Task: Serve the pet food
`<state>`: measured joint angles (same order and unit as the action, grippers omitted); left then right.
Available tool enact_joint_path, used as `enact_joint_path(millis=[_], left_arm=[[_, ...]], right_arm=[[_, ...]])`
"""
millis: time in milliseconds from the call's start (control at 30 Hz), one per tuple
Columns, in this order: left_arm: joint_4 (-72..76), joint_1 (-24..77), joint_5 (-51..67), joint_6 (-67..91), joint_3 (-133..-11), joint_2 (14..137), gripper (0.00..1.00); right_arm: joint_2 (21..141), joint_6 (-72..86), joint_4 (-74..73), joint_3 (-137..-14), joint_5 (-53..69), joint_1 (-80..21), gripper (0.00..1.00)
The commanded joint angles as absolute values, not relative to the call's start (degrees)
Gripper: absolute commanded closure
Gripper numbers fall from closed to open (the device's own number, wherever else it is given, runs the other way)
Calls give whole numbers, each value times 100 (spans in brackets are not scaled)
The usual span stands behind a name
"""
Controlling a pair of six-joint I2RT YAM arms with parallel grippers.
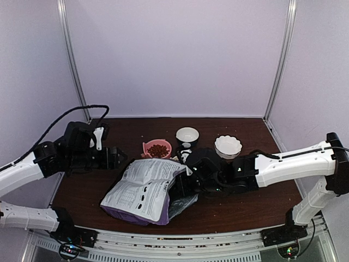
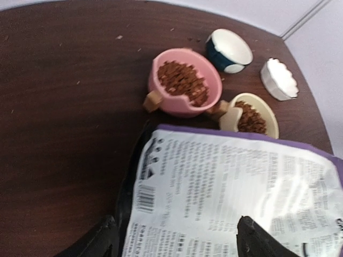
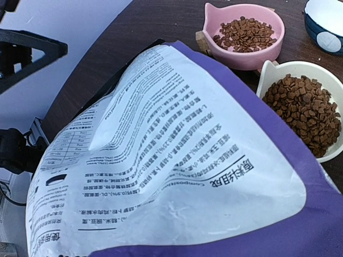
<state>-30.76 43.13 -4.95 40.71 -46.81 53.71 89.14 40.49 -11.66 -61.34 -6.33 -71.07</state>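
The pet food fills a pink bowl (image 2: 185, 83) and a cream bowl (image 2: 252, 115); the kibble also shows in the right wrist view (image 3: 303, 107) and in the pink bowl in the top view (image 1: 157, 150). The purple-and-white bag (image 1: 147, 188) lies at the front middle of the table. My left gripper (image 1: 121, 158) is open, its fingertips (image 2: 102, 241) wide apart just off the bag's left side. My right gripper (image 1: 184, 183) is at the bag's right end, which is raised against it. The bag (image 3: 177, 160) hides its fingers in the right wrist view.
An empty dark blue bowl (image 1: 187, 135) and an empty white scalloped bowl (image 1: 228, 146) stand behind the filled bowls. A few kibble crumbs lie on the brown table (image 2: 64, 107). Frame posts stand at the back corners.
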Motion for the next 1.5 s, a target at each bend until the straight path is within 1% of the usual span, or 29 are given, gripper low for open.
enact_joint_path(millis=[0,267,367,567,667,833,967,1100,1267,1333,1400,1467], left_arm=[[-2992,3673,149,4265,-4098,5162,21],[-2438,2798,858,4365,-3107,4808,19],[-2226,2700,1030,4408,-2869,4881,18],[-1964,2664,1169,4493,-2615,4984,19],[-1949,2670,1118,4485,-2581,4974,21],[-1743,2669,1131,4531,-2382,5160,29],[-1405,2663,1308,4588,-2251,5460,36],[-1190,2669,1443,4568,-2228,5664,49],[-1051,2664,1518,4503,-2206,6001,62],[-966,2666,1578,4494,-2183,6141,70],[-863,2664,1642,4499,-2171,6264,83],[-833,2664,1673,4488,-2185,6320,93]], right_arm=[[8712,4041,-898,-6073,-843,-7109,100],[8726,4095,-823,-5994,-797,-7104,100],[8701,4122,-820,-5962,-834,-7105,100],[8657,3969,-880,-6005,-857,-7110,100],[8678,3949,-912,-6035,-870,-7110,100],[8701,3971,-873,-6056,-860,-7108,100],[8728,3974,-865,-6068,-881,-7110,100],[8670,3944,-836,-6065,-953,-7110,100],[8668,3794,-818,-6158,-1129,-7109,100],[8705,3723,-788,-6184,-1189,-7110,100],[8768,3696,-735,-6192,-1321,-7109,100],[8928,3743,-910,-6311,-1571,-7110,100]])
